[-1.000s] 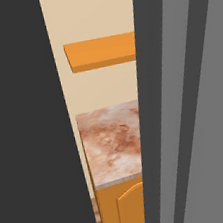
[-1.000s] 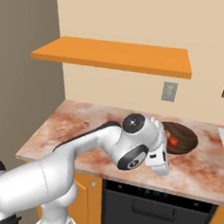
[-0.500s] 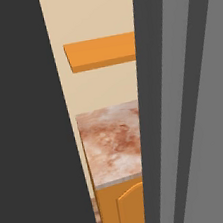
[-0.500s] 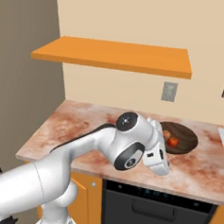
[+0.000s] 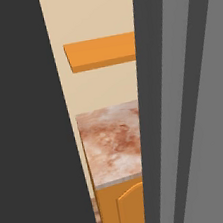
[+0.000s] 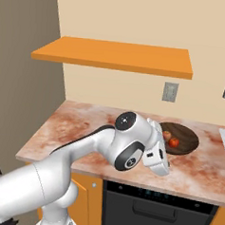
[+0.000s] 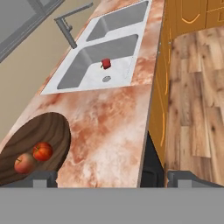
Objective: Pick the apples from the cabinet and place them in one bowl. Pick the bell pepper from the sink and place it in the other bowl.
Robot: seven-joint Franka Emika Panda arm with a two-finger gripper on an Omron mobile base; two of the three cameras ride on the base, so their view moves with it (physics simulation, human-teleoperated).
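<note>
A white robot arm bends low over a marbled reddish counter (image 6: 85, 126) in a rendered kitchen. Its gripper (image 7: 111, 177) shows in the hand view as two small dark tips set far apart at the bottom, with nothing between them, so the hand is wide open and empty.

Just beside the arm's wrist, a dark wooden bowl (image 6: 186, 138) sits on the counter, and two apples (image 7: 42, 151) rest inside it, touching or nearly touching each other. In the right base view the apples (image 6: 174, 142) appear as small red shapes partly hidden behind the arm.

Farther along the same counter lies a pale grey double sink (image 7: 70, 76) with an upright grey faucet (image 7: 68, 28) at its back edge. A small dark-red bell pepper (image 7: 105, 64) sits in the nearer basin, close to the round drain, well apart from the bowl.

On the wall above the counter hangs a flat orange cabinet (image 6: 113, 55), also seen in the left base view (image 5: 102, 51). An outlet plate (image 6: 170, 92) is on the wall below it. Orange base cupboards (image 7: 168, 65) line a wooden floor (image 7: 197, 100).
</note>
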